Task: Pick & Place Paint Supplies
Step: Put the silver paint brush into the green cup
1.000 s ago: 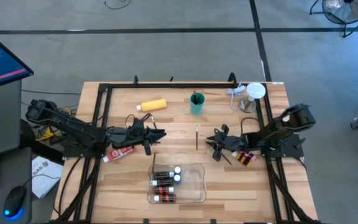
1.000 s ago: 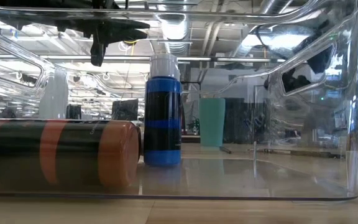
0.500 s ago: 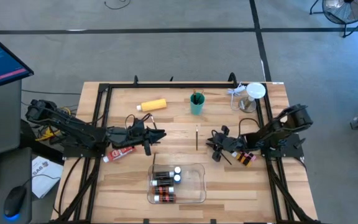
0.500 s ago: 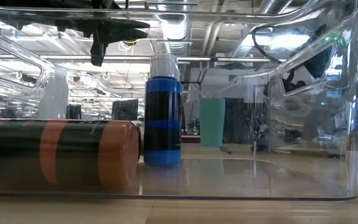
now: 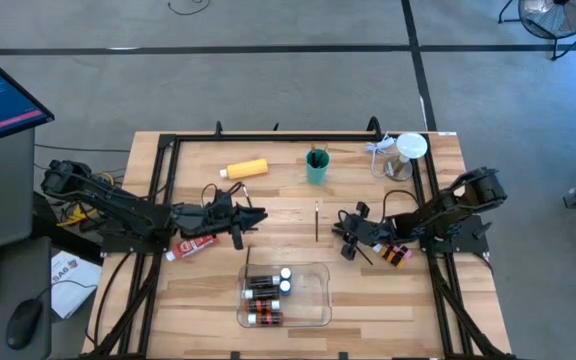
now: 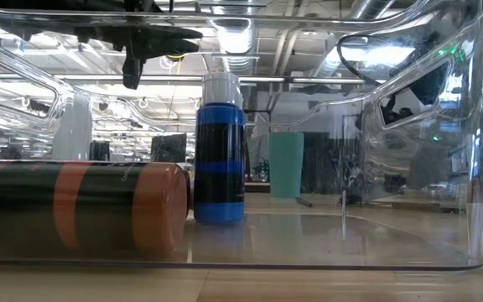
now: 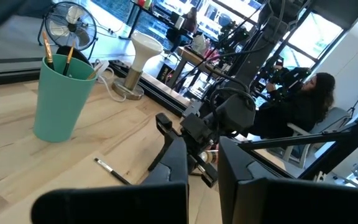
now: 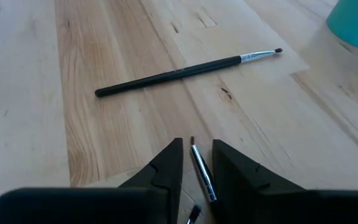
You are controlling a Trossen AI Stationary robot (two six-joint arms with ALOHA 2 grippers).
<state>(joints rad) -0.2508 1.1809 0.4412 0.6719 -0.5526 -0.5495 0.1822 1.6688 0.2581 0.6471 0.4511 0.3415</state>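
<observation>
My right gripper (image 5: 346,234) is low over the table's right middle, slanting down, with a thin dark paint brush (image 8: 202,176) between its fingers. A second paint brush (image 8: 185,72) lies flat on the wood just beyond it. My left gripper (image 5: 259,214) hovers shut and level at the left middle, holding nothing, above a red paint tube (image 5: 196,245). The yellow bottle (image 5: 246,169) lies at the back. A striped paint bottle (image 5: 395,254) lies under my right arm. My right gripper has the brush's metal ferrule end (image 8: 199,163) between its two fingers, and the brush lies along them. Its bristle tip (image 8: 192,142) pokes out past the fingertips. Its handle (image 5: 365,254) trails back under the gripper. Whether the brush is clear of the table cannot be told.
A clear tray (image 5: 313,296) at the near middle holds several paint bottles; two blue bottles stand upright and a brown one (image 6: 74,208) lies on its side. A teal cup (image 5: 317,167) with brushes stands at the back, beside a white lamp-like object (image 5: 408,150).
My right gripper has tipped slightly while staying over the same spot. The loose brush on the table has not moved.
</observation>
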